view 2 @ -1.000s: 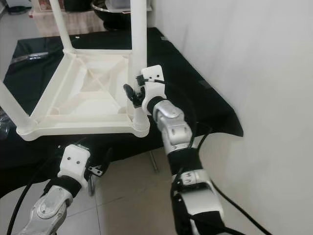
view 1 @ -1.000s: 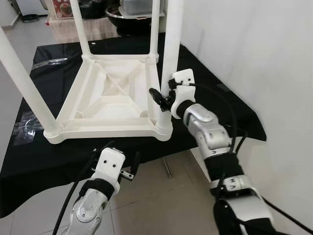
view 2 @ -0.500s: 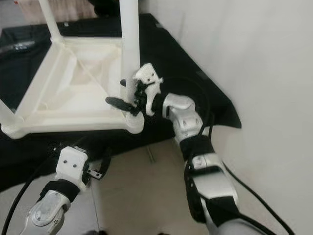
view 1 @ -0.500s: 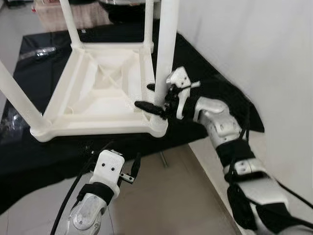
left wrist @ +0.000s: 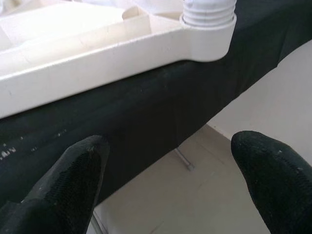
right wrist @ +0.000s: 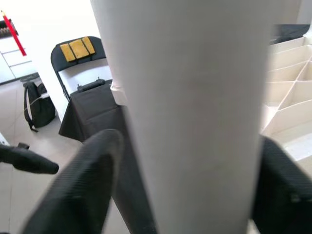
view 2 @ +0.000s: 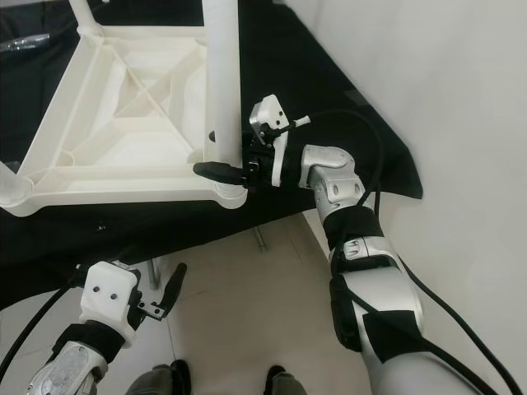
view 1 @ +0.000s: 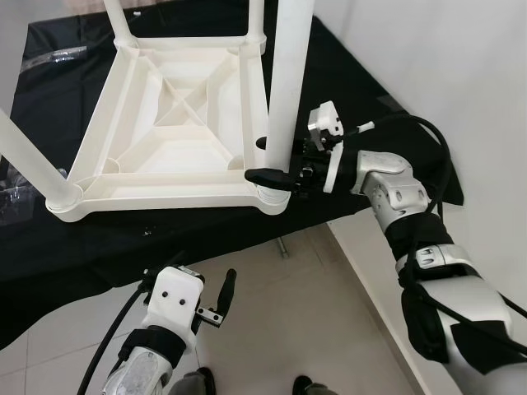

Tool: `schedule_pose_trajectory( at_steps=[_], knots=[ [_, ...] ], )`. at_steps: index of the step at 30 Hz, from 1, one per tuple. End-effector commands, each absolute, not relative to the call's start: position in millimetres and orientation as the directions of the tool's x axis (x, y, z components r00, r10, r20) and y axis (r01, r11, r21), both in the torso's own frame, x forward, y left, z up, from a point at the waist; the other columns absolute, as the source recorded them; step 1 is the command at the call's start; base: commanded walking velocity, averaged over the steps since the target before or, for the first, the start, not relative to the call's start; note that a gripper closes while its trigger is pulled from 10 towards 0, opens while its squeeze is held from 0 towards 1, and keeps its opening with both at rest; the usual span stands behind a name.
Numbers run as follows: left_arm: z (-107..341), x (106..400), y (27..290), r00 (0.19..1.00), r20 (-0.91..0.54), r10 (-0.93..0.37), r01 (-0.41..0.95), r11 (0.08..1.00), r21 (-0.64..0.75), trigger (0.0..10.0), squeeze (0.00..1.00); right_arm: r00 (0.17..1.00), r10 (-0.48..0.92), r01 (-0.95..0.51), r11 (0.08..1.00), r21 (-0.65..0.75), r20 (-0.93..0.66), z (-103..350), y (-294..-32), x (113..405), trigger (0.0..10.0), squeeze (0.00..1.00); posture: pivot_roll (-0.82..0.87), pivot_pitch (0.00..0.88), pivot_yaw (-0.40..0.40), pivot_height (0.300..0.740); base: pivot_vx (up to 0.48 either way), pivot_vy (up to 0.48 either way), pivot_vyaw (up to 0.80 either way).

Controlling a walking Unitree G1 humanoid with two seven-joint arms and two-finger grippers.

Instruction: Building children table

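Observation:
A white plastic children's table (view 1: 156,177) lies upside down on a black-clothed table (view 1: 99,239), with its legs pointing up. The near-right leg (view 1: 288,74) stands in its corner socket (view 1: 272,197). My right gripper (view 1: 257,159) reaches in from the right, just above that socket. It is open around the leg (right wrist: 195,97), with one black finger (right wrist: 92,180) on each side. My left gripper (view 1: 189,276) hangs low over the floor, in front of the table's front edge. It is open and empty, facing the threaded corner socket (left wrist: 208,22).
A white wall (view 1: 461,66) runs close along the right side. Tiled floor (view 1: 305,313) lies below the cloth's edge. Clear plastic wrap (view 1: 12,197) sits on the cloth at the left. A black folding chair (right wrist: 80,63) and a backpack (right wrist: 36,105) stand beyond.
The camera has tilted down and shifted. My right wrist has moved slightly lower, with its fingers still around the leg. The left gripper stays low.

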State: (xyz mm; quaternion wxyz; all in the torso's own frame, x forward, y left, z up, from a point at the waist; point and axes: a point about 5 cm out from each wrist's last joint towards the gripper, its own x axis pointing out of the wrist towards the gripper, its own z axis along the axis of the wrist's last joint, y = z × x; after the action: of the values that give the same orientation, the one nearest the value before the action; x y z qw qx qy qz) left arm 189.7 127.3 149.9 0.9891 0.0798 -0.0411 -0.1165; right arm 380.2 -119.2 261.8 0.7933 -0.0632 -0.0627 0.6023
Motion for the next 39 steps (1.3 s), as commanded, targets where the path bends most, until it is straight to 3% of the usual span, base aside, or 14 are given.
schedule_pose_trajectory(
  at_steps=[1, 10, 12, 13, 14, 15, 17, 20, 23, 27, 28, 33, 34, 39],
  knots=[
    [148, 185, 128, 0.969, 0.036, -0.246, 0.236, 0.954, 0.183, 10.0, 0.0, 0.246, 0.969, -0.951, 0.247, -0.187, 0.029, 263, -121, 379, 0.0, 0.0, 0.22, 0.311, -0.027, 0.74, 0.0, 0.0, 0.0],
    [149, 182, 129, 0.969, 0.021, -0.245, 0.238, 0.955, 0.176, 10.0, 0.0, 0.212, 0.977, -0.954, 0.212, -0.21, 0.023, 267, -126, 380, 0.0, 0.0, 0.2, 0.314, -0.031, 0.74, 0.0, 0.0, 0.0],
    [148, 183, 128, 0.969, 0.02, -0.246, 0.239, 0.955, 0.173, 10.0, 0.0, 0.304, 0.953, -0.926, 0.299, -0.23, 0.017, 264, -127, 384, 0.0, 0.0, 0.18, 0.306, -0.04, 0.74, 0.0, 0.0, 0.0],
    [147, 184, 127, 0.969, 0.022, -0.247, 0.24, 0.956, 0.17, 10.0, 0.0, 0.446, 0.895, -0.87, 0.437, -0.228, 0.013, 255, -129, 387, 0.0, 0.0, 0.15, 0.295, -0.063, 0.74, 0.0, 0.0, 0.0],
    [147, 184, 127, 0.969, 0.022, -0.247, 0.24, 0.956, 0.17, 10.0, 0.0, 0.446, 0.895, -0.87, 0.437, -0.228, 0.013, 255, -129, 387, 0.0, 0.0, 0.15, 0.295, -0.063, 0.74, 0.0, 0.0, 0.0],
    [147, 184, 126, 0.969, 0.025, -0.247, 0.24, 0.957, 0.165, 10.0, 0.0, 0.666, 0.746, -0.73, 0.65, -0.211, -0.001, 239, -130, 389, 0.0, 0.0, 0.14, 0.29, -0.068, 0.74, 0.0, 0.0, 0.0],
    [147, 186, 125, 0.969, 0.029, -0.246, 0.239, 0.958, 0.16, 10.0, 0.0, 0.919, 0.394, -0.389, 0.895, -0.216, -0.02, 219, -143, 381, 0.0, 0.0, 0.14, 0.288, -0.069, 0.74, 0.0, 0.0, 0.0],
    [148, 189, 125, 0.969, 0.031, -0.247, 0.239, 0.958, 0.16, 10.0, 0.0, 0.966, 0.253, -0.258, 0.959, -0.117, -0.054, 198, -145, 353, 0.0, 0.0, 0.12, 0.287, -0.058, 0.74, 0.0, 0.0, 0.0],
    [147, 193, 124, 0.966, 0.038, -0.256, 0.247, 0.955, 0.163, 10.0, 0.0, 0.95, 0.308, -0.311, 0.949, -0.059, -0.052, 189, -134, 337, 0.0, 0.0, 0.09, 0.271, -0.046, 0.74, 0.0, 0.0, 0.0],
    [146, 204, 123, 0.964, 0.04, -0.264, 0.255, 0.954, 0.16, 10.0, 0.0, 0.933, 0.359, -0.357, 0.932, -0.06, 0.015, 204, -121, 356, 0.0, 0.0, 0.09, 0.243, -0.049, 0.74, 0.0, 0.0, 0.0],
    [146, 205, 123, 0.965, 0.04, -0.261, 0.251, 0.954, 0.161, 10.0, 0.0, 0.923, 0.382, -0.38, 0.924, -0.042, 0.046, 211, -116, 360, 10.0, 0.0, 0.1, 0.233, -0.05, 0.74, 0.0, 0.0, 0.0],
    [145, 209, 124, 0.967, 0.042, -0.251, 0.241, 0.956, 0.167, 10.0, 0.0, 0.906, 0.415, -0.413, 0.91, -0.037, 0.086, 224, -108, 361, 10.0, 0.0, 0.11, 0.221, -0.058, 0.74, 0.0, 0.0, 0.0],
    [145, 211, 124, 0.967, 0.043, -0.25, 0.239, 0.956, 0.167, 10.0, 0.0, 0.88, 0.466, -0.466, 0.885, -0.025, 0.094, 230, -104, 357, 10.0, 1.0, 0.11, 0.219, -0.06, 0.74, 0.0, 0.0, 0.0],
    [145, 213, 124, 0.967, 0.046, -0.25, 0.239, 0.957, 0.166, 10.0, 0.0, 0.772, 0.621, -0.617, 0.783, -0.078, 0.137, 245, -103, 353, 10.0, 1.0, 0.11, 0.217, -0.057, 0.74, 0.0, 0.0, 0.0]
  ],
)
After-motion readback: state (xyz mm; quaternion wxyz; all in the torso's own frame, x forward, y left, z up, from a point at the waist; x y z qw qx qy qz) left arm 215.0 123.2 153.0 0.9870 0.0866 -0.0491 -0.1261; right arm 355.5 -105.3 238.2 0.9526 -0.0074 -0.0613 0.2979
